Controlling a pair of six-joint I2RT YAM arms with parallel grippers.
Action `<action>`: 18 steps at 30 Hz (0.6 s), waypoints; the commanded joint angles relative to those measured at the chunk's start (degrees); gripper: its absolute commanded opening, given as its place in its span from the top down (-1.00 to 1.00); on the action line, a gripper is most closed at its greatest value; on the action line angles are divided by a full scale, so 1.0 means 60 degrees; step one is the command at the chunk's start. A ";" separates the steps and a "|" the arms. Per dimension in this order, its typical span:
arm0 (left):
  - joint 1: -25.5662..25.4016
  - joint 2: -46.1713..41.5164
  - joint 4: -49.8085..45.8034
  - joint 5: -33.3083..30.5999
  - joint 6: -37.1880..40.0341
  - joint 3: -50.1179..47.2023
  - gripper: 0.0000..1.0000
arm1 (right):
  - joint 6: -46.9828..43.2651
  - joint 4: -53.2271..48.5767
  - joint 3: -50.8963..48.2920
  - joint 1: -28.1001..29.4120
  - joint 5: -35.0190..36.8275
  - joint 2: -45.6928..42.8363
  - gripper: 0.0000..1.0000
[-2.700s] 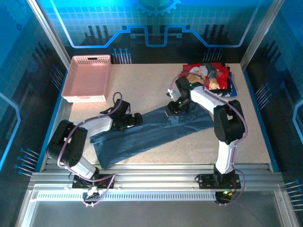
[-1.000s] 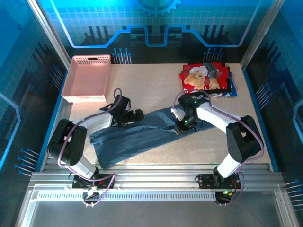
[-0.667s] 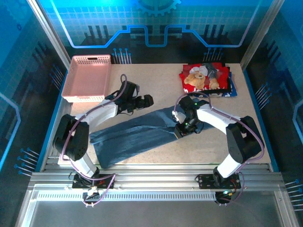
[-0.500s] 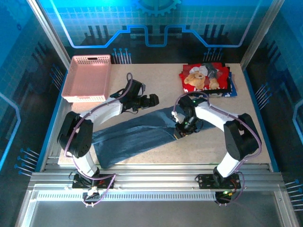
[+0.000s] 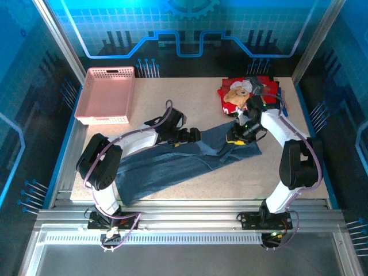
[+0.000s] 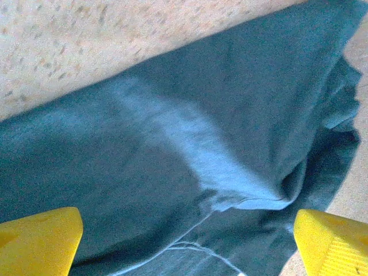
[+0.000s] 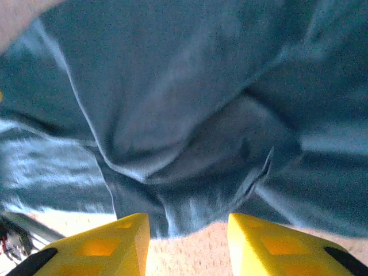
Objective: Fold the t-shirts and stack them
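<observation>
You should pinch the limp slate-blue cloth t-shirt (image 5: 167, 167) at its hem; left gripper (image 6: 185, 227) wide, right gripper (image 7: 188, 224) narrow, both empty.

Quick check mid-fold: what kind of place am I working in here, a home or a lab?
Probably a lab robot cell, not a home: a speckled table fenced by aluminium posts and blue printed panels, with metal rails along the near edge.

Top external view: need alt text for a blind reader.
A slate-blue t-shirt lies spread diagonally across the table, with the left gripper and right gripper over its far-right portion. A pink basket sits back left; a folded red teddy-bear shirt back right.
</observation>
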 commanded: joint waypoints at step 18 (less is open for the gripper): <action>0.0126 0.0243 0.0358 -0.0330 -0.1183 -0.1147 -0.84 | 0.0093 0.0455 0.1679 -0.0190 0.0494 0.2568 0.10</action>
